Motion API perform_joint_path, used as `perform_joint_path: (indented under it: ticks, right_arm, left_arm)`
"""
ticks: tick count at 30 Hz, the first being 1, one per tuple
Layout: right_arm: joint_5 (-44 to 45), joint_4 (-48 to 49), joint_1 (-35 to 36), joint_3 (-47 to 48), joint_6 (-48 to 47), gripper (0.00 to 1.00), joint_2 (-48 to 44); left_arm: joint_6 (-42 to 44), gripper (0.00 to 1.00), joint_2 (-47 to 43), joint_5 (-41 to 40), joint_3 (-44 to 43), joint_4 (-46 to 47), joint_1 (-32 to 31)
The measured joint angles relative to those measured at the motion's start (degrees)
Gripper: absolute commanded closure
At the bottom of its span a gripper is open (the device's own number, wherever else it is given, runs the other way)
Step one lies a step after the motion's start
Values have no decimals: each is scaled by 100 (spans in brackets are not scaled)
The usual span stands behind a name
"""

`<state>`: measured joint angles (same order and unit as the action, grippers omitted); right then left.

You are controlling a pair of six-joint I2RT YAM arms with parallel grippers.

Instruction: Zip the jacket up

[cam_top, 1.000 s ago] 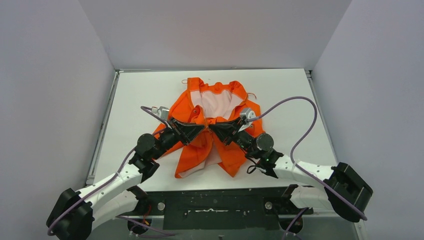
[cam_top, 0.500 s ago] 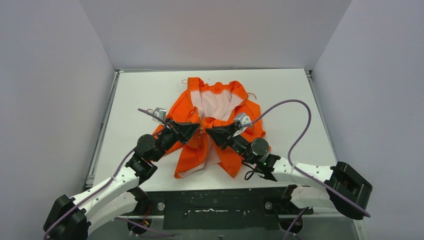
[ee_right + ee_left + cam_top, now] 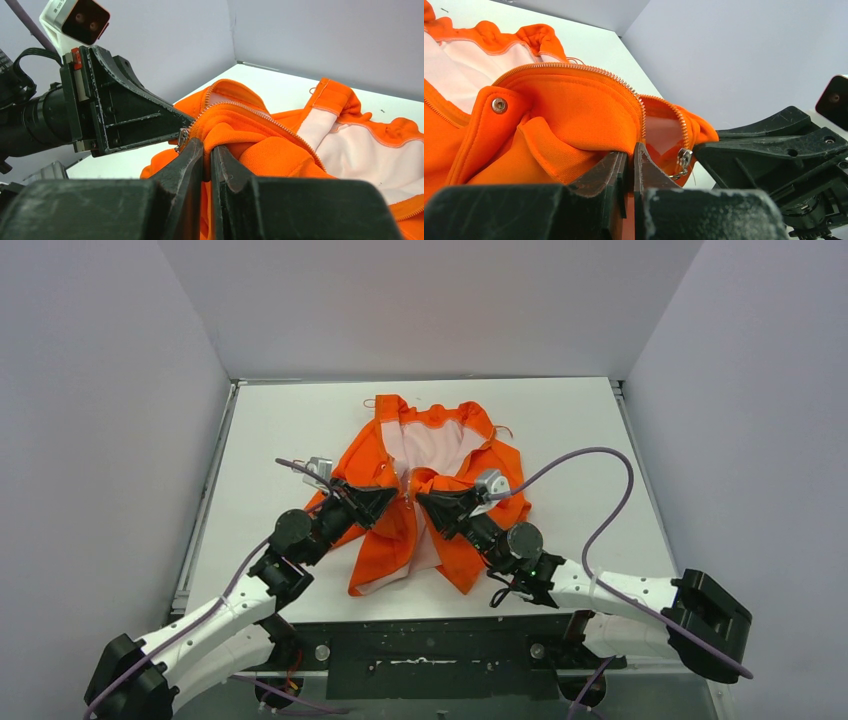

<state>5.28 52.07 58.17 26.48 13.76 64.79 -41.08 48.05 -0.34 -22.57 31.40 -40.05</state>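
White table (image 3: 270,440) ringed by pale grey walls fills the top view, and the jacket (image 3: 385,545) lies at its centre, collar toward 12 o'clock and hem toward 6 o'clock. It is spread open, with pale lining (image 3: 435,445) showing at the upper half.

The left gripper (image 3: 398,502) reaches in from 8 o'clock and the right gripper (image 3: 420,502) from 4 o'clock. Their tips are just beside each other above the middle of the jacket. In the left wrist view the left gripper (image 3: 630,150) is pinched tight on a fold of orange fabric below a row of teeth (image 3: 574,69), with a snap (image 3: 499,105) at about 10 o'clock from the tips. In the right wrist view the right gripper (image 3: 207,147) is clamped on the opposite front edge, and the slider (image 3: 182,136) hangs just beside its tips.

Judging by this, the task is at an early stage. Both front edges are gripped and brought near each other, but the two tooth rows run apart and no closed stretch of zip shows. Left to do: seat one edge's end in the slider, which I cannot tell has happened, then draw the slider toward the collar.
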Motion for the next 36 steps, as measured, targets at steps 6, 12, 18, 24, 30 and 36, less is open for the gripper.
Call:
perform_joint_path:
  ticks: [6,12,18,24,30,36]
  right_arm:
    - [173,-15,2,0,-31,100,-129]
    - [280,-81,2,0,-33,100,-125]
    - [291,-76,2,2,-28,100,-74]
    - [291,-81,4,24,-26,100,57]
    - [291,-79,4,57,-22,100,98]
    - [289,-81,4,83,-7,100,162]
  left_arm:
    - [2,100,-87,-26,-9,-24,-2]
    - [0,100,-125,33,-11,-17,-4]
    - [0,100,-162,103,-13,-11,-4]
    - [-2,100,-162,125,-52,7,-4]
    - [-2,100,-162,144,-63,13,-4]
    - [-2,100,-160,170,-63,13,-4]
